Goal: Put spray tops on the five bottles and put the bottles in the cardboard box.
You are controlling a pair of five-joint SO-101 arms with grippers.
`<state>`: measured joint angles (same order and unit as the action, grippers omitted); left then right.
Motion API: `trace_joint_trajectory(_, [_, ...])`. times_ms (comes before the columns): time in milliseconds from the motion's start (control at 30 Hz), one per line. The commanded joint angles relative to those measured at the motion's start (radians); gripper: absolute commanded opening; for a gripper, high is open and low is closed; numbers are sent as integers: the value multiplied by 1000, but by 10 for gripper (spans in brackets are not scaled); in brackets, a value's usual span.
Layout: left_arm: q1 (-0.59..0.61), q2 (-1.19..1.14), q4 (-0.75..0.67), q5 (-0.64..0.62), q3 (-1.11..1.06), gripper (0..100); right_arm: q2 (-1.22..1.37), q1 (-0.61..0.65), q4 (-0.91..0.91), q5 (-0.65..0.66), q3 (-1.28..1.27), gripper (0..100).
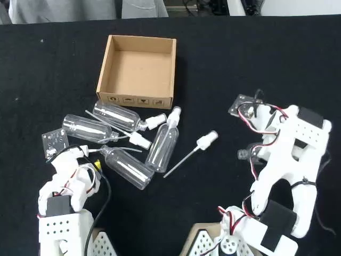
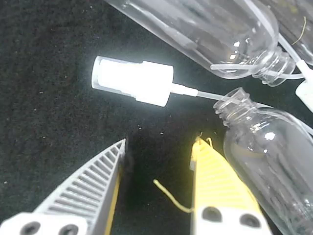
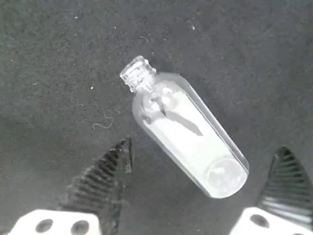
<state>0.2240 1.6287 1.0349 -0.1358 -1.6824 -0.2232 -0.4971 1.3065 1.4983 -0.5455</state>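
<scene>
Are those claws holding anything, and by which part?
Nothing is held. The left gripper is open near a spray top; the right gripper, open, straddles a capless bottle without touching.

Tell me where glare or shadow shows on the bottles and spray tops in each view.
High view: white glints streak the capped bottle near the cardboard box. Left wrist view: the loose spray top is washed out bright white, and small glints dot the open bottle neck. Right wrist view: the uncapped bottle glows pale at its base with dark streaks inside its body.
</scene>
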Motion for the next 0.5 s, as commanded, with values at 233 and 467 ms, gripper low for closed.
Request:
trace_joint_trajectory(233, [8, 12, 5, 2, -25, 199, -58, 41, -98, 57, -79, 381])
trace_joint_trajectory(467, [8, 12, 5, 2, -25, 199, -58, 40, -193, 58, -153, 381])
